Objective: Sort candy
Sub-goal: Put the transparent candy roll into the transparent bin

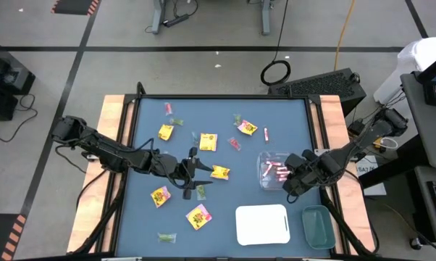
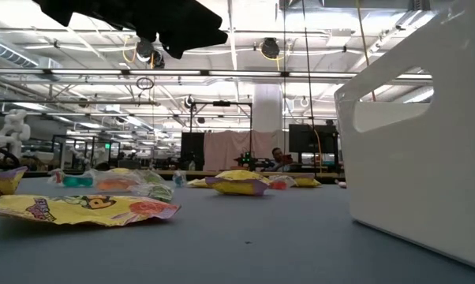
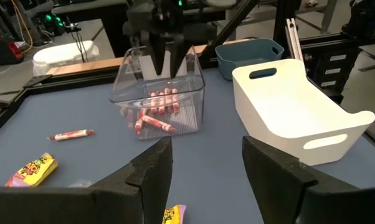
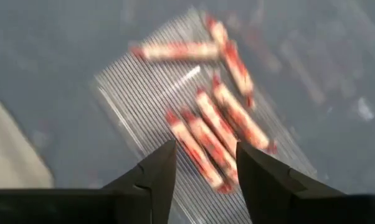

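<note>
The right gripper (image 4: 203, 163) hangs over the clear tray (image 1: 265, 161) at the table's right, jaws parted and empty, above the pink-red sticks (image 4: 220, 127) lying inside. The left gripper (image 3: 206, 163) waits mid-table, spread apart and holding nothing, among scattered yellow packets (image 1: 219, 172).

High view: the right end effector (image 1: 289, 180) partly covers the clear tray (image 1: 264, 161). Green wrapped pieces (image 1: 166, 237) are too small to identify. Right wrist view: pink-red sticks (image 4: 220, 124) appear blurred.
</note>
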You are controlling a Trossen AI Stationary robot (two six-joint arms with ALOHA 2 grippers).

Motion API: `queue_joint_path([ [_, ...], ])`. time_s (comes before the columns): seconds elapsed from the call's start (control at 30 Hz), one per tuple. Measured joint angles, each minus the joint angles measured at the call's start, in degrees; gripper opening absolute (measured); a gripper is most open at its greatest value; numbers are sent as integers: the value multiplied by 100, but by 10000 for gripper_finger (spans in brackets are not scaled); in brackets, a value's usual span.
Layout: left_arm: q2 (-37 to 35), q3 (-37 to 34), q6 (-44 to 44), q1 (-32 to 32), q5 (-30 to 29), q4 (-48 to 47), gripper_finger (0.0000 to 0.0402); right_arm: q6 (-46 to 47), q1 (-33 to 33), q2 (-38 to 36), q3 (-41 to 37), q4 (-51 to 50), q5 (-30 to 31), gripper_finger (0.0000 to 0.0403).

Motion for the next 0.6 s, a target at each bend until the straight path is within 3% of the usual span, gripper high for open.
queue_joint_path([
  [0.3, 0, 0, 133, 19, -8, 14, 199, 18, -384, 143, 1720, -984, 1178, 141],
  [0.47, 0, -2, 190, 125, -29, 177, 199, -333, -1447, 496, 2273, -1159, 1397, 129],
  [0.6, -2, -2, 162, 221, -35, 135, 199, -986, -2646, 891, 2398, -883, 776, 134],
])
